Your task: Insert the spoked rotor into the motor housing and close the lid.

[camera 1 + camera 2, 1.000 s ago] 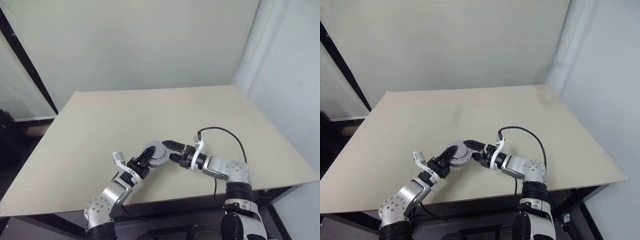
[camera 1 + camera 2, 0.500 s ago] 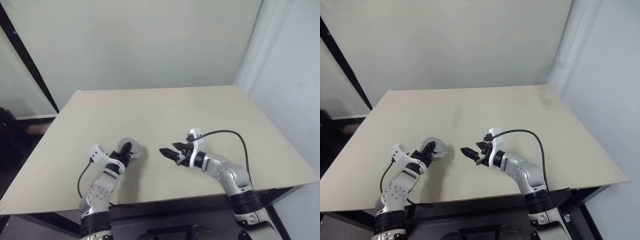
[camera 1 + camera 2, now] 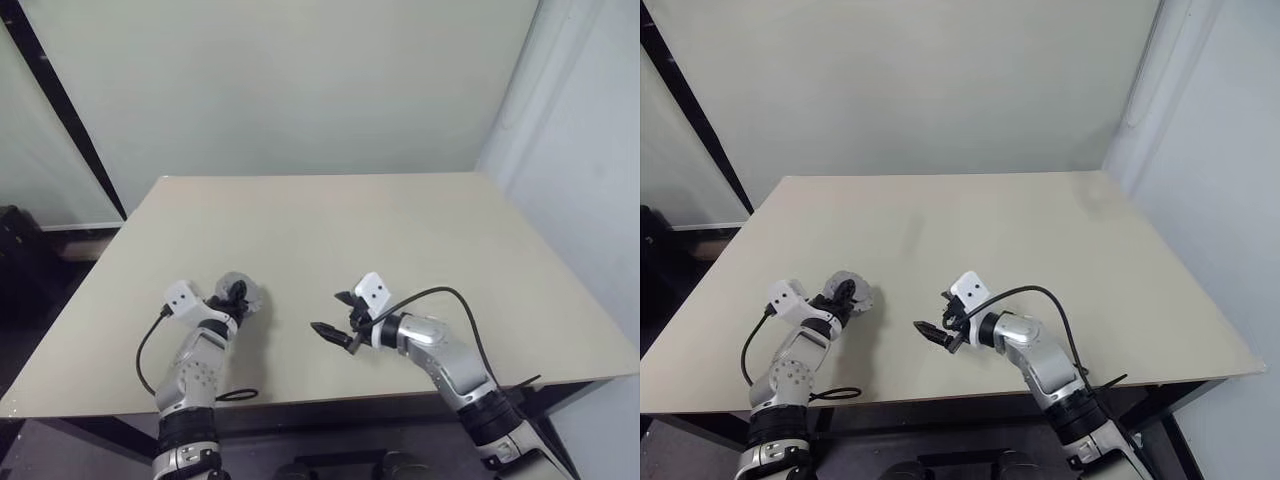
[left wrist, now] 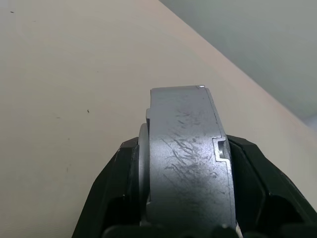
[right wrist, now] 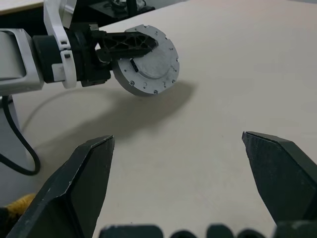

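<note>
Motor housing [image 5: 148, 64], seen as a closed grey metal disc with small screw holes round its face, sits clamped between the two black fingers of the left gripper [image 3: 237, 297]. The fingers press on its flat faces, one on each side, so the disc stands on edge in the grip, its scratched silvery rim [image 4: 190, 163] facing back toward the wrist. It hangs just above the beige bench [image 3: 330, 230], casting a shadow on the surface beneath it, at the near left part of the bench.

The right gripper [image 3: 335, 318] holds nothing; its two black fingers [image 5: 84, 178] are spread wide apart with bare bench between them. It points toward the left gripper and is well apart from it, with open surface between the two. From the right gripper's side, the disc lies ahead of its fingertips and off toward the left arm's side. A black cable [image 3: 450, 300] loops from the right wrist.
</note>
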